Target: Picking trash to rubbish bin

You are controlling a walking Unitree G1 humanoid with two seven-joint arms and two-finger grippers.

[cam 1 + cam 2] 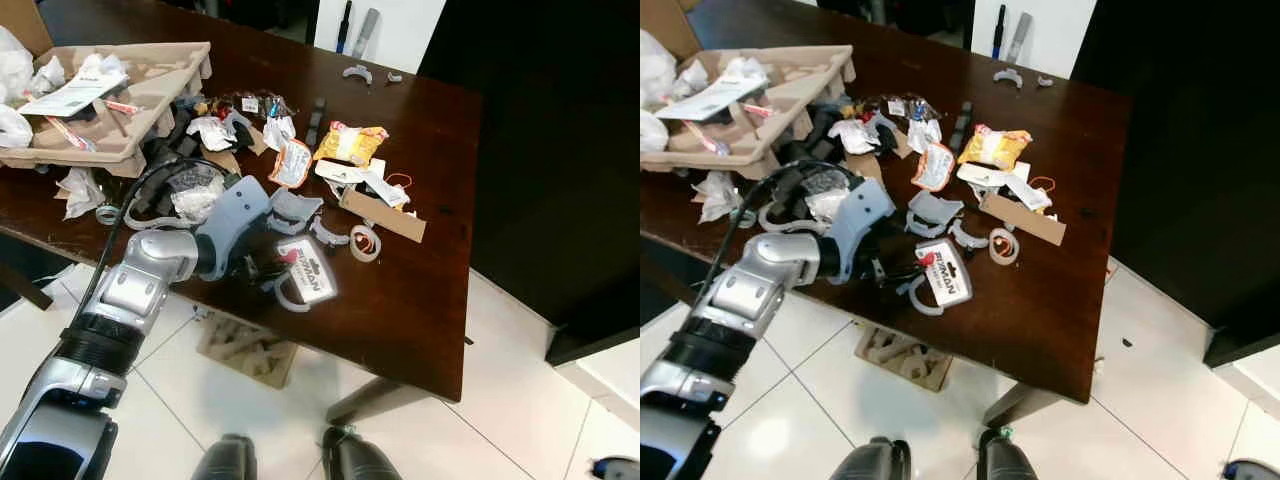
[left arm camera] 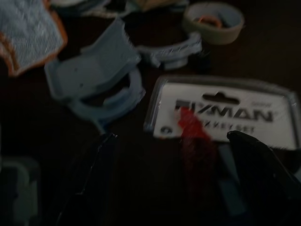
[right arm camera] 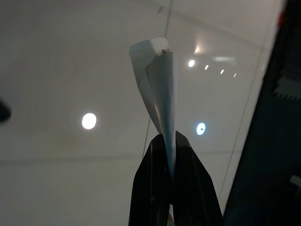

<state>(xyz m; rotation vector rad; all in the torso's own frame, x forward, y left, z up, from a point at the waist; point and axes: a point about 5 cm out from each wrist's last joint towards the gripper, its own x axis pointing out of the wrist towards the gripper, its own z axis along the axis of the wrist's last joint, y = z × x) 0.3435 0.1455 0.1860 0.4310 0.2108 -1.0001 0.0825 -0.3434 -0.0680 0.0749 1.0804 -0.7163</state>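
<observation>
Right in front of our left pincer [image 1: 268,268] lies a clear blister pack [image 1: 306,271] with a white card printed in black letters and with a red object over its edge, flat on the dark desk [image 1: 420,300] near its front edge. In the left wrist view our two black fingers [image 2: 263,165] stand spread wide apart, one on each side of the pack's [image 2: 221,110] near end, not closed on it. Just beyond the pincer sits a pale grey plastic clip [image 1: 293,209], and past the pack a small roll of tape [image 1: 365,242] and a brown cardboard strip [image 1: 385,215]. Farther out we see a yellow snack wrapper [image 1: 350,143] and an orange-edged sachet [image 1: 291,162]. Crumpled white paper [image 1: 197,198] lies beside our left wrist, and well off to the left side a cardboard tray [image 1: 150,95] holds more paper scraps.

Our right pincer [image 3: 170,155] is clamped on a thin pale sheet [image 3: 157,89] that sticks out beyond the fingertips, above light floor tiles [image 3: 70,70] with lamp reflections.
</observation>
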